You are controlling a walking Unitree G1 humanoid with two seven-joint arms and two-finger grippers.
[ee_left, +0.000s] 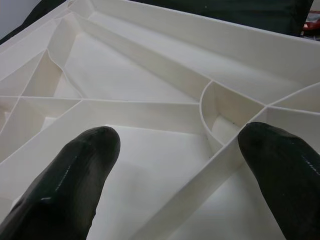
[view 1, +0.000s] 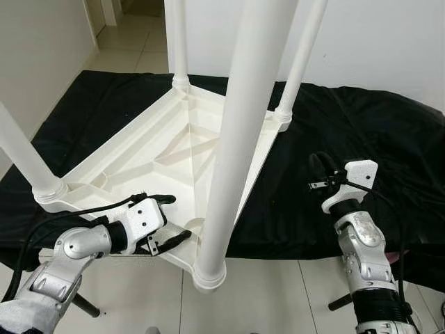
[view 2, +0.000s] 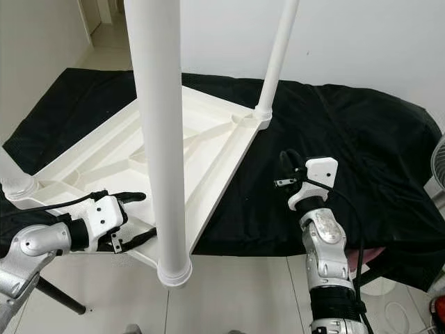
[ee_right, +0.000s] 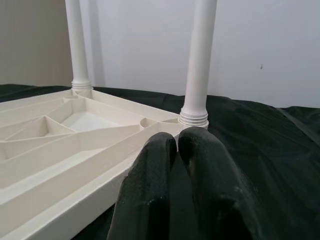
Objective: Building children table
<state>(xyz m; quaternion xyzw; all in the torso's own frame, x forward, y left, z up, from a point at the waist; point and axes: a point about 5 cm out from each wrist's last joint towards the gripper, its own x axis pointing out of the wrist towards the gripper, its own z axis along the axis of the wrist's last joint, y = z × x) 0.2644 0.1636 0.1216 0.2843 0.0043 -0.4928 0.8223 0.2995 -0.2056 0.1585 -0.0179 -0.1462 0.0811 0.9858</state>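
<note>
A white plastic children's table point(view 1: 163, 149) lies upside down on a black cloth point(view 1: 327, 146), ribbed underside up. Its white legs stand upright in the corner sockets: the near leg point(view 1: 236, 132), the left leg point(view 1: 28, 163) and two far legs point(view 1: 300, 59). My left gripper point(view 1: 170, 220) is open at the table's near edge, beside the near leg, both fingers above the ribbed underside. The ribs point(ee_left: 150, 102) show through the space between its fingers point(ee_left: 75, 180). My right gripper point(view 1: 321, 169) is shut and empty, raised over the cloth right of the table. Its fingers point(ee_right: 200, 170) press together.
The black cloth covers a low platform whose front edge point(view 1: 299, 250) runs just before me. Pale tiled floor point(view 1: 278, 299) lies below. A white wall point(view 1: 375, 42) stands behind, with a doorway point(view 1: 132, 28) at the far left. A fan's edge point(view 2: 438, 167) shows at the right.
</note>
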